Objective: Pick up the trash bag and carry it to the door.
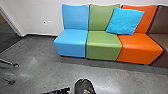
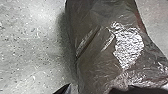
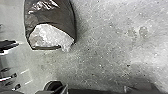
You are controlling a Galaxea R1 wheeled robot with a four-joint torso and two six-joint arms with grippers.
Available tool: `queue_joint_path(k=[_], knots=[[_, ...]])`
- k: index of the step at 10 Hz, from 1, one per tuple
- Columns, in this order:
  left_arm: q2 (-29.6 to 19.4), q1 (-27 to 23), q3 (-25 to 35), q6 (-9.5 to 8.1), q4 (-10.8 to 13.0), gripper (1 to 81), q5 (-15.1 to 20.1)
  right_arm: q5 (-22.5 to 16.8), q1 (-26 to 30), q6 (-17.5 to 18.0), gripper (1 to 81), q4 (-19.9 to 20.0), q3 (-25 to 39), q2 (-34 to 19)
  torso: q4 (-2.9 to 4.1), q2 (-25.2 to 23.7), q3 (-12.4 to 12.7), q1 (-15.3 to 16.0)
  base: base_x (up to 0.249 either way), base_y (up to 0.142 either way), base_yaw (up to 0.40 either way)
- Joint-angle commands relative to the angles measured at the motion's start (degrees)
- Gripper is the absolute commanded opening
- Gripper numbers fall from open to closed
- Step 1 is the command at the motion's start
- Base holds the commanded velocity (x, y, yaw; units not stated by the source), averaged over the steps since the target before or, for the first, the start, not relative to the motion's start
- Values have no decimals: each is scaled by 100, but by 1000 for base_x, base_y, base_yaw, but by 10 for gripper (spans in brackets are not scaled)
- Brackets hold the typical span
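While seats (image 1: 72, 38) from the head, trash bag (image 2: 100, 57) from both wrists.

Blue pillow (image 1: 125, 21) on coloured seats (image 1: 103, 41).

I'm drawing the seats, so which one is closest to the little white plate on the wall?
The blue seat. It's at the row's end nearest the wall plate; the green seat, orange seat and brown seat are farther along.
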Motion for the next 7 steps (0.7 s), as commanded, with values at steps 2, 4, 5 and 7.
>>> queue_joint_path(k=[2,4,5,7], knots=[[-66,-733,27,-23,-120,811,458,-417,390,2,811,131,149,-229,0,-83,-2,46,0,0,0],[83,-733,-25,-31,-102,811,458,-417,399,2,811,131,123,-115,0,-151,-290,90,0,0,0],[153,-751,-78,-31,-93,811,458,-417,390,2,811,131,114,-97,0,-147,-548,90,0,0,0],[224,-873,-166,-31,-111,811,467,-417,408,2,811,131,114,-124,0,-144,-727,90,0,0,0]])
